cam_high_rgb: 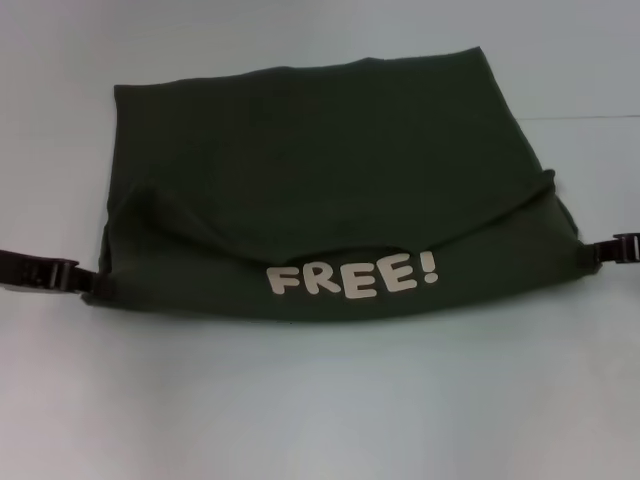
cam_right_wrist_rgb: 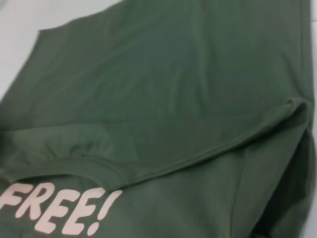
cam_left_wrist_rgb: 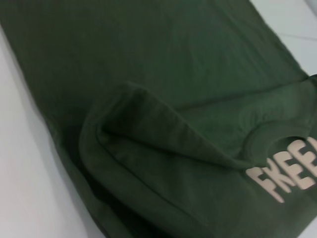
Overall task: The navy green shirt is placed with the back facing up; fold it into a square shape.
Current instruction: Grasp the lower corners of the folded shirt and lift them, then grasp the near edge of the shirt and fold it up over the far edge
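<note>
While the navy green shirt [cam_high_rgb: 330, 190] lies folded on the white table [cam_high_rgb: 320, 410], its near band turned over so the pale "FREE!" lettering [cam_high_rgb: 352, 277] shows, the left gripper [cam_high_rgb: 85, 280] sits at the shirt's left corner and the right gripper [cam_high_rgb: 592, 252] at its right corner. Both grip the shirt.

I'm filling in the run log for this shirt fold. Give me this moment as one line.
navy green shirt: partly folded, FREE! lettering up on near flap | left gripper: at shirt's left edge | right gripper: at right edge | table
</note>
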Controlling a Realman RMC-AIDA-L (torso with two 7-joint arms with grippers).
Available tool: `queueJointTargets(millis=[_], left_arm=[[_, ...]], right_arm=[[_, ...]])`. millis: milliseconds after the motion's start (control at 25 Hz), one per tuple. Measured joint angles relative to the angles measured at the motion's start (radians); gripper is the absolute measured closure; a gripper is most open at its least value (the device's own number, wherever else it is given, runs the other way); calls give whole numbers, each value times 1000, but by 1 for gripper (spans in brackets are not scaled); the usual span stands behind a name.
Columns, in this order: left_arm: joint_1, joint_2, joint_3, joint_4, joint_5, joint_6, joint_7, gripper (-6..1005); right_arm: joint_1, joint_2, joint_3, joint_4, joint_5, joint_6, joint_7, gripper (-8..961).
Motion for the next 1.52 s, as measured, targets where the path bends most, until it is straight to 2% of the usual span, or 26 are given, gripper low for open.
queueJointTargets(millis=[200, 440, 800, 1080, 1240, 1360, 1520], left_arm=[[-12, 18, -43, 8, 37, 45, 5, 970], [-23, 35, -54, 19, 53, 137, 23, 969], [-25, 44, -55, 55, 65, 238, 47, 970], [-13, 51, -59, 86, 69, 267, 56, 970], [-8, 52, -65, 93, 78, 281, 66, 970], [-6, 52, -72, 95, 91, 282, 75, 970], [-8, 55, -93, 95, 79, 280, 88, 970]], right_arm=[[-41, 0, 91, -9, 0, -103, -44, 926], [-105, 23, 142, -64, 14, -184, -64, 926], [-186, 39, 196, -69, 59, -293, -117, 927], [-224, 45, 231, -73, 76, -367, -132, 927], [-248, 62, 257, -106, 78, -396, -132, 926], [-259, 72, 277, -127, 79, -414, -133, 926], [-243, 72, 295, -127, 88, -408, -142, 926]])
